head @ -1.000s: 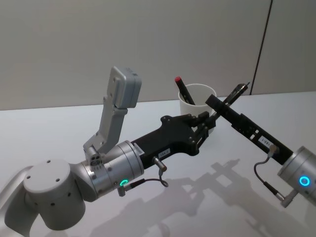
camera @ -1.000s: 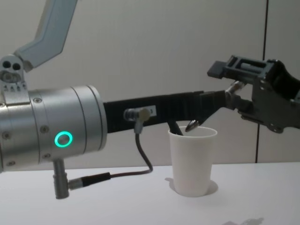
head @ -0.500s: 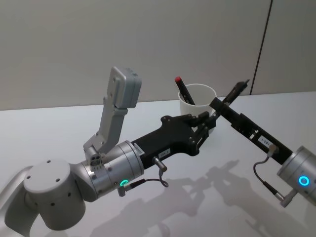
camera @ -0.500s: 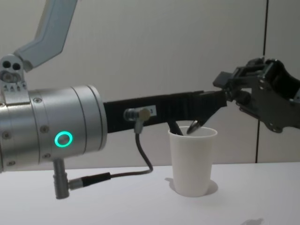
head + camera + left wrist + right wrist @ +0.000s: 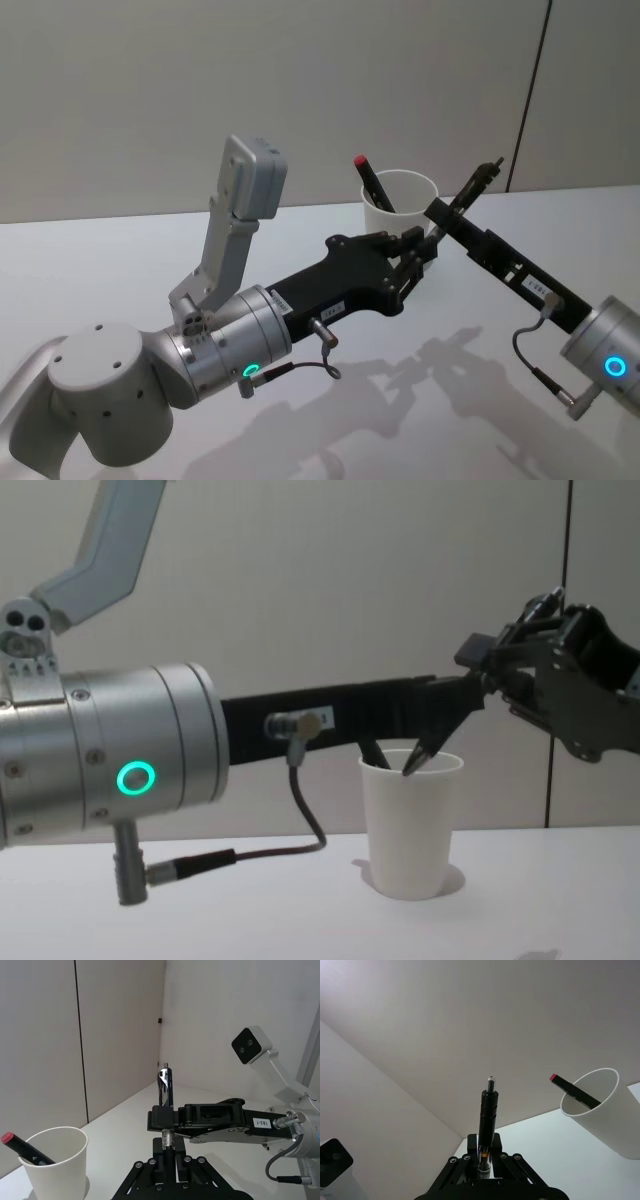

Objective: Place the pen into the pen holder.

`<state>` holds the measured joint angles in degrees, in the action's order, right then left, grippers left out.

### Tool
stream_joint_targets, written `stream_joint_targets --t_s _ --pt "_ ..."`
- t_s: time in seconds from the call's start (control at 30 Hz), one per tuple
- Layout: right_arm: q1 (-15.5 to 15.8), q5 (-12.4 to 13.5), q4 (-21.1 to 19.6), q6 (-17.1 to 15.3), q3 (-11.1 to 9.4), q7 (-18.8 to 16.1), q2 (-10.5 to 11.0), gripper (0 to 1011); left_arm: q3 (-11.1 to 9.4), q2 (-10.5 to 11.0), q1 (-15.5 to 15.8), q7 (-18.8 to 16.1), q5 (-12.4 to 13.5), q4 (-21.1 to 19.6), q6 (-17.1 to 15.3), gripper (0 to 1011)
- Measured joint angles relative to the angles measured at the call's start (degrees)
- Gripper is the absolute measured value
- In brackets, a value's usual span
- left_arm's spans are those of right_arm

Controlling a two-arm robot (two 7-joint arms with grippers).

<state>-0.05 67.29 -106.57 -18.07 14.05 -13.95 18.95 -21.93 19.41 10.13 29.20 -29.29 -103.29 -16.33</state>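
Because the pen (image 5: 470, 196) sits tilted in the right gripper (image 5: 442, 216), its lower tip still in front of the pen holder (image 5: 399, 205), the main risk from here is a miss: released at this slant, the tip could catch the rolled rim and tip the light paper cup, or slide down outside it onto the table (image 5: 300, 220).

Nearest, the left gripper (image 5: 418, 252) hangs just in front of the cup's rim. Its fingers stand nearly closed. It crowds the lane, so a swing by either arm could knock the cup.

Next out, the right gripper's fingers are closed around the pen's mid-barrel, clip end up, as the right wrist view shows (image 5: 486, 1122). The cup lies beside and slightly beyond this gripper, apparently not yet straight under the pen.

Farthest, 1 red-capped marker (image 5: 375, 185) already leans inside the cup; the incoming pen could jam against it.
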Motion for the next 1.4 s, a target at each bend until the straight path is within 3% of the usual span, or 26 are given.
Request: stream_joint_targets --t_s 0.13,0.37,0.53,0.63,1.0,1.3,1.4 --pt "0.01 -0.02 0.01 -0.02 -0.01 0.12 0.01 143 0.03 0.00 0.00 -0.04 -0.02 -0.01 0.04 194" --pt "0.00 -0.04 0.01 -0.02 -0.01 0.12 0.01 143 0.03 0.00 0.01 -0.04 -0.03 0.00 0.04 433" --pt "0.00 -0.04 0.00 -0.01 0.00 0.12 0.01 143 0.01 0.00 0.01 -0.05 -0.03 -0.01 0.04 551" --pt "0.00 -0.04 0.00 -0.01 0.00 0.11 0.00 143 0.00 0.00 0.01 -0.05 -0.03 -0.01 0.02 690" --pt "-0.01 -0.05 0.00 0.02 0.01 0.06 0.02 143 0.00 -0.01 0.01 -0.06 -0.03 -0.01 0.01 986" --pt "-0.22 -1.79 -0.05 0.98 0.04 0.06 0.62 143 0.00 0.00 0.01 -0.05 -0.03 -0.01 0.02 1001" --pt "-0.35 -3.57 -0.17 1.78 -0.06 0.10 1.13 143 0.00 0.00 0.01 -0.06 -0.03 -0.01 0.02 1001"
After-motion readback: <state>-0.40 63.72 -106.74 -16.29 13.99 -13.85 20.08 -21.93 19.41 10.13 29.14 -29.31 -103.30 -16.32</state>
